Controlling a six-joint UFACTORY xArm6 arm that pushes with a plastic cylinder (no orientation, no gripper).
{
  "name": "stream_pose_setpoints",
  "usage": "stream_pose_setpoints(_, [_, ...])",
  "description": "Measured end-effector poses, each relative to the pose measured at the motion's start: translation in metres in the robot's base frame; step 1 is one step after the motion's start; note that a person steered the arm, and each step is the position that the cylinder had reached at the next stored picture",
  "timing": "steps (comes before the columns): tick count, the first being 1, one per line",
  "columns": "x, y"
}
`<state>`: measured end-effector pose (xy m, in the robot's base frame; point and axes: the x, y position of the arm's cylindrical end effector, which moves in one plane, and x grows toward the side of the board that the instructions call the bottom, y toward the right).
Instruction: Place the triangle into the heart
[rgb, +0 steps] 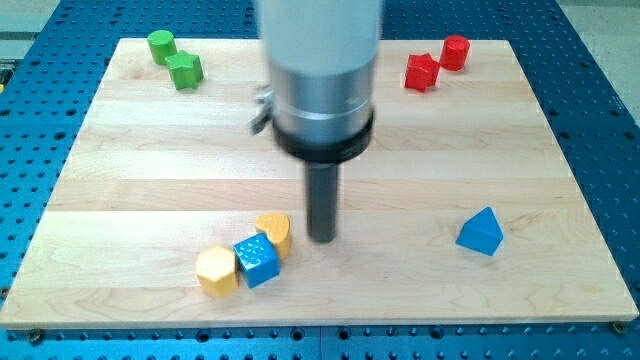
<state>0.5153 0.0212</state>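
Observation:
A blue triangle block (481, 232) lies at the view's lower right on the wooden board. A yellow heart block (274, 232) lies at lower centre-left, touching a blue cube-like block (256, 261). My tip (321, 238) rests on the board just to the right of the yellow heart, a small gap away, and far to the left of the blue triangle.
A yellow hexagon block (217, 271) touches the blue cube's left side. Two green blocks (174, 58) sit at the top left. Two red blocks (436, 63) sit at the top right. The board (120, 180) lies on a blue perforated table.

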Motion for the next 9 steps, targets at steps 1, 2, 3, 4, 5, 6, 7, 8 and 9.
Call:
stream_pose_setpoints(1, [-0.045, 0.098])
stream_pose_setpoints(2, [-0.021, 0.196])
stream_pose_setpoints(3, [0.035, 0.196])
stream_pose_setpoints(4, [0.035, 0.134])
stream_pose_setpoints(5, [0.000, 0.082])
stream_pose_setpoints(6, [-0.030, 0.023])
stream_pose_setpoints(7, [-0.056, -0.003])
stream_pose_setpoints(8, [-0.026, -0.058])
stream_pose_setpoints(9, [-0.026, -0.027])
